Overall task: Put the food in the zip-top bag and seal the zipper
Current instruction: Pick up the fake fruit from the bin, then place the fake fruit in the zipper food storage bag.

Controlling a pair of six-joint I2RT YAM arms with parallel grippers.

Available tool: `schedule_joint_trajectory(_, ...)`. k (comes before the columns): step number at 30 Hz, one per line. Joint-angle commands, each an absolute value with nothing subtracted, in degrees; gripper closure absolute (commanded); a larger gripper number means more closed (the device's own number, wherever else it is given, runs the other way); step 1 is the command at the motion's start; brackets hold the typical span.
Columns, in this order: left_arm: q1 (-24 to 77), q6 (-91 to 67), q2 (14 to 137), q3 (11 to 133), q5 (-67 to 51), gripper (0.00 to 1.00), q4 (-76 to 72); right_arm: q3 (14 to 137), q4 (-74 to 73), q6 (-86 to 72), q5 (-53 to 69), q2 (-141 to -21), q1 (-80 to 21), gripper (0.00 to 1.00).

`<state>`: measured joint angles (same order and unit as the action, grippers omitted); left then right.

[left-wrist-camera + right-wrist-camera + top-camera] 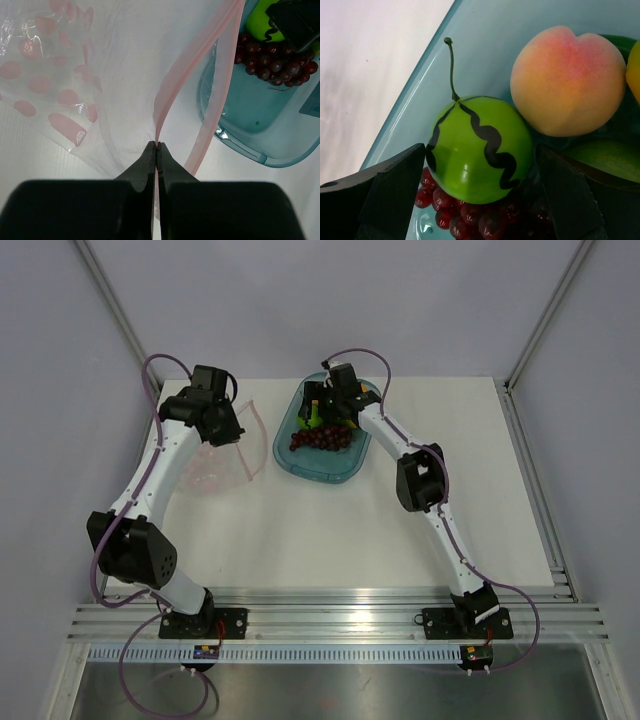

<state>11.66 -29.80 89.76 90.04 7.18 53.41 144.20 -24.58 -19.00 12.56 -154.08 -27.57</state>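
Observation:
The clear pink-dotted zip-top bag lies left of the teal tray. My left gripper is shut on the bag's pink zipper strip and holds the mouth open; it also shows in the top view. My right gripper is open inside the tray, and its fingers straddle the green round fruit. That fruit rests beside the dark purple grape bunch. The peach-pink fruit lies beside it, with a mango partly hidden behind.
The tray sits just right of the bag's mouth, and the grapes lie in it. Bare white table runs in front of both. Grey walls and metal frame posts close in the back and sides.

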Motion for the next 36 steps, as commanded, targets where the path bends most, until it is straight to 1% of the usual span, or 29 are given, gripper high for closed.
schedule_joint_trajectory(1, 11.42, -28.83, 89.91, 93.51, 5.8, 1.0, 50.89, 145.82, -24.43, -16.27, 6.6, -154.78, -29.27, 0.0)
schedule_joint_trajectory(4, 11.34, -28.83, 89.91, 93.69, 5.45, 1.0, 50.89, 144.85, -24.52, -15.03, 4.66, -154.25, -29.44, 0.01)
schedule_joint_trajectory(5, 11.34, -28.83, 89.83, 93.69, 5.36, 1.0, 50.8, 144.58, -24.43, -15.03, 4.22, -153.81, -29.44, 0.02)
schedule_joint_trajectory(6, 11.34, -28.83, 89.82, 93.6, 5.36, 1.0, 50.8, 143.88, -24.09, -15.12, 3.96, -153.2, -29.44, 0.1)
schedule_joint_trajectory(8, 11.34, -28.83, 89.65, 93.43, 5.27, 1.0, 50.8, 140.9, -22.16, -15.47, 4.13, -150.92, -29.44, 0.2)
schedule_joint_trajectory(9, 11.34, -28.83, 89.65, 93.43, 5.27, 1.0, 50.71, 140.02, -21.63, -15.64, 4.57, -149.95, -29.44, 0.28)
schedule_joint_trajectory(11, 11.34, -28.83, 89.74, 93.34, 5.27, 1.0, 50.89, 137.99, -20.74, -16.08, 5.1, -147.23, -29.44, 0.35)
schedule_joint_trajectory(13, 11.34, -28.48, 89.91, 93.43, 4.92, 1.0, 50.8, 137.03, -20.66, -16.26, 5.45, -145.38, -29.44, 0.38)
schedule_joint_trajectory(17, 11.34, -27.69, 91.14, 94.92, 3.52, 1.0, 51.76, 133.08, -19.16, -16.61, 5.63, -138.72, -29.44, 0.39)
schedule_joint_trajectory(22, 11.34, -26.89, 93.16, 97.38, 1.42, 1.0, 52.91, 126.48, -16.79, -17.49, 5.8, -130.89, -29.36, 0.37)
schedule_joint_trajectory(25, 11.42, -27.25, 94.56, 99.13, 0.35, 1.0, 53.0, 123.58, -16.0, -17.84, 7.55, -127.55, -29.36, 0.37)
schedule_joint_trajectory(36, 11.34, -28.21, 99.05, 103.36, -10.98, 1.0, 50.63, 108.12, -9.14, -25.21, 17.84, -112.69, -29.44, 0.36)
